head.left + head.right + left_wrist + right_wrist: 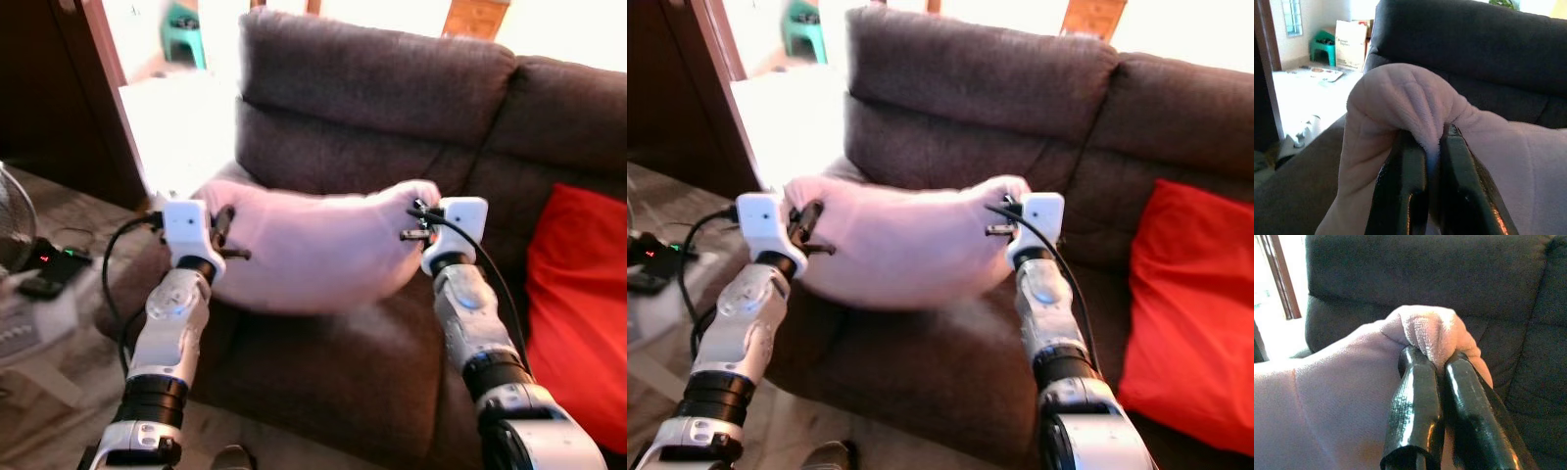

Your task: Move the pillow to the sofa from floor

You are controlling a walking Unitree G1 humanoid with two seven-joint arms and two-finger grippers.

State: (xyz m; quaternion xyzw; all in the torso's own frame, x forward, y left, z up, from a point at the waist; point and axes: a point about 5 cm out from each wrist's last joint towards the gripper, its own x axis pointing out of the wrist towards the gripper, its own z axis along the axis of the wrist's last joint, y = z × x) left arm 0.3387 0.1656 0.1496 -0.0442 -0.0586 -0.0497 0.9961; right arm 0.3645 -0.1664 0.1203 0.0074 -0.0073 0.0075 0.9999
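The pink pillow hung over the seat of the dark brown sofa, in front of its backrest, held up at both ends. The left gripper was clamped tight on a bunched fold at one corner. The right gripper pinched the opposite corner, fingers nearly together. A red cushion leaned against the sofa's back, beside the pillow.

Pillow soft matt pink cloth; sofa brown napped fabric; jaws glossy black.
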